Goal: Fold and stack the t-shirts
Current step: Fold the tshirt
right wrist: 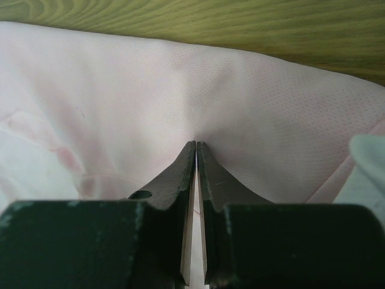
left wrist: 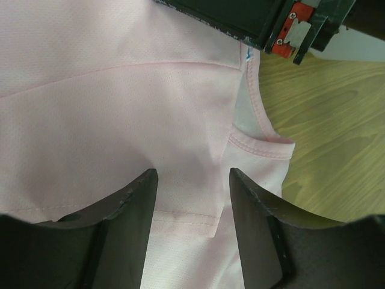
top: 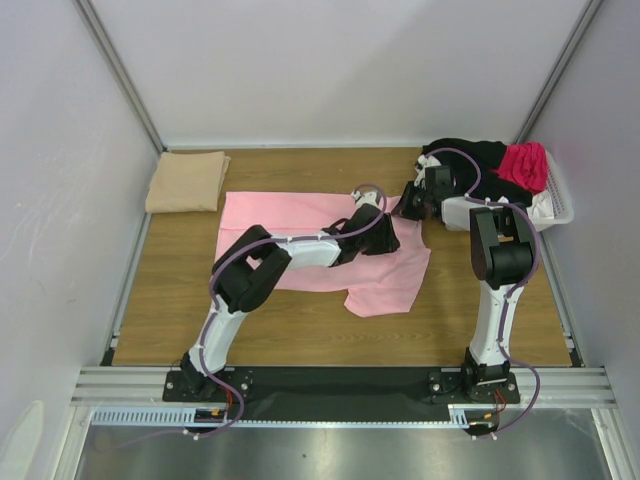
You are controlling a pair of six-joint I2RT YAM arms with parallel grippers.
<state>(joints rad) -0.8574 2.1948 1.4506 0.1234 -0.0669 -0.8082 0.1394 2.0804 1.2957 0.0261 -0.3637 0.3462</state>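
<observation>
A light pink t-shirt (top: 290, 215) lies spread on the wooden table (top: 300, 330), one sleeve pointing to the near side. My left gripper (top: 388, 236) hovers open over its right part. In the left wrist view its fingers (left wrist: 194, 177) straddle a stitched hem, and the collar (left wrist: 264, 129) lies just beyond. My right gripper (top: 407, 203) is at the shirt's far right edge. Its jaws (right wrist: 196, 144) are shut, pinching pink cloth (right wrist: 180, 90) that puckers at the tips. A folded tan t-shirt (top: 187, 181) rests at the far left.
A white plastic basket (top: 560, 205) stands at the far right with a black shirt (top: 470, 155) and a magenta shirt (top: 523, 163) heaped in it. White walls close in the table on three sides. Bare wood (left wrist: 337, 120) shows to the right of the collar.
</observation>
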